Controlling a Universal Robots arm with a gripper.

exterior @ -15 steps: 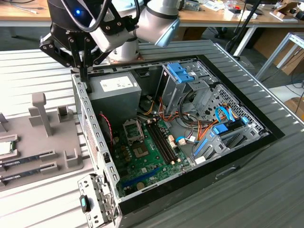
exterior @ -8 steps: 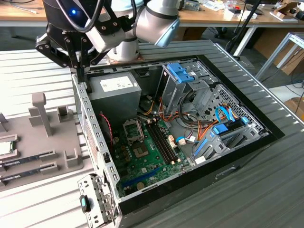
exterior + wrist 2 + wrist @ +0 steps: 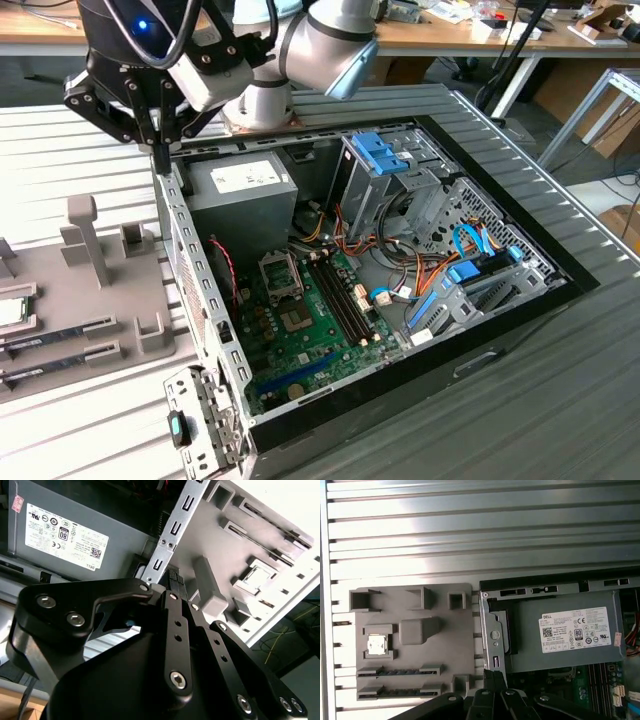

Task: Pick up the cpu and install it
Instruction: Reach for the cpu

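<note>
Cpu (image 3: 376,644) lies flat in a square recess of the grey tray (image 3: 455,635); the hand (image 3: 495,674) hangs just beside that tray, fingers pressed together, gripping nothing.

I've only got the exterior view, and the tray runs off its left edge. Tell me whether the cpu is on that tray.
Observer: It is. In the first wrist view the cpu lies flat in a square recess of the grey tray, silvery top up.
Operator: Report the two long slots on the tray.
Observer: Both are filled. The memory sticks lie in them side by side, each seen along its whole length.
Operator: Confirm the gripper is carrying nothing.
Observer: Confirmed. In the second wrist view the gripper holds nothing. Its tips are at the case's metal rail, apart from the cpu.
</note>
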